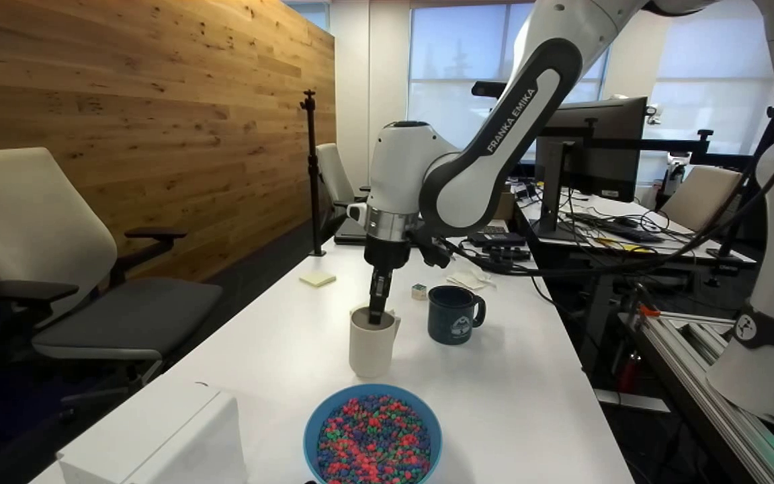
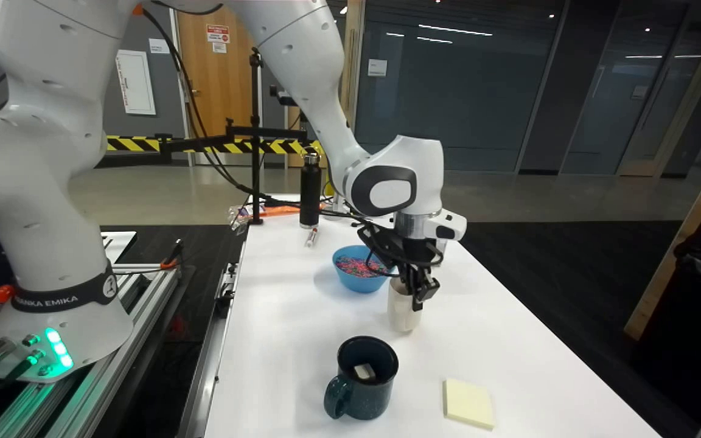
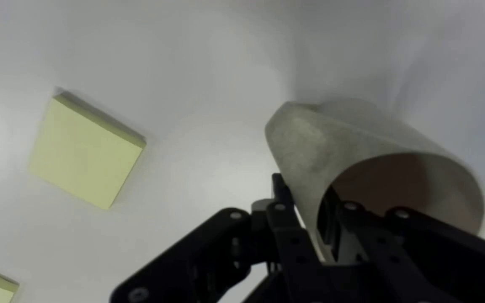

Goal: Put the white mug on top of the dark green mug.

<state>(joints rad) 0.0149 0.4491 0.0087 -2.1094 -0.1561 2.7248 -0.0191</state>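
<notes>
The white mug is near the middle of the white table, and it also shows in an exterior view, leaning a little. My gripper reaches down at its rim from above. In the wrist view the gripper has one finger inside the white mug and one outside, shut on the mug's wall. I cannot tell whether the mug's base touches the table. The dark green mug stands upright and apart from it, and shows in an exterior view with a small pale patch inside.
A blue bowl of colourful bits stands near the white mug. A white box is at the table edge. A yellow note pad and a small cube lie on the table. A black bottle stands further off.
</notes>
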